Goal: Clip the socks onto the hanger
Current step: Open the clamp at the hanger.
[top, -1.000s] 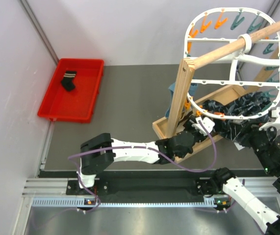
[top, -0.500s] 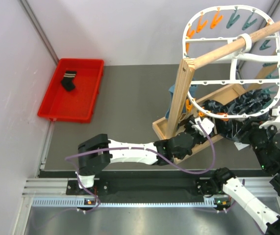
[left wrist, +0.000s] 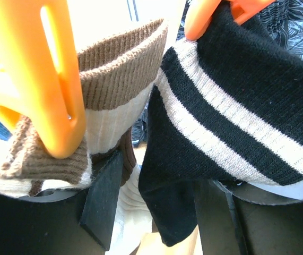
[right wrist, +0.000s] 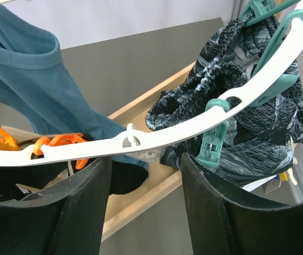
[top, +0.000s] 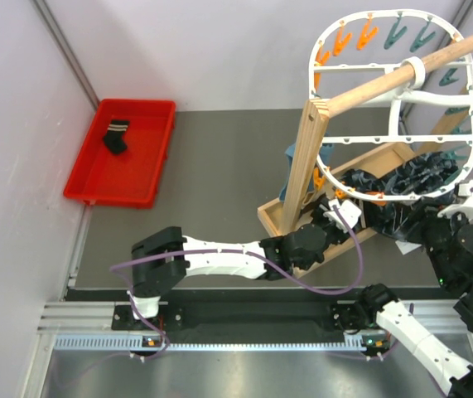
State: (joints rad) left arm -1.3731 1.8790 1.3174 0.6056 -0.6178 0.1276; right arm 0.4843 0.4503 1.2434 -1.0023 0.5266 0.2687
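Grey table (top: 219,166): hanger (right wrist: 162,133) has barely moved; left gripper (left wrist: 159,212), right gripper (right wrist: 146,170) both spread.

Ribbed knit socks (left wrist: 236,122); glossy plastic pegs (left wrist: 13,48); smooth white plastic hanger (right wrist: 167,135).

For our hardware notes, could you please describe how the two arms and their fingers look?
Both the left arm and right arm have slim white links joined by black joint housings. A purple cable trails along each. The fingers are broad, flat, matt black blades. A green light glows at the right base.
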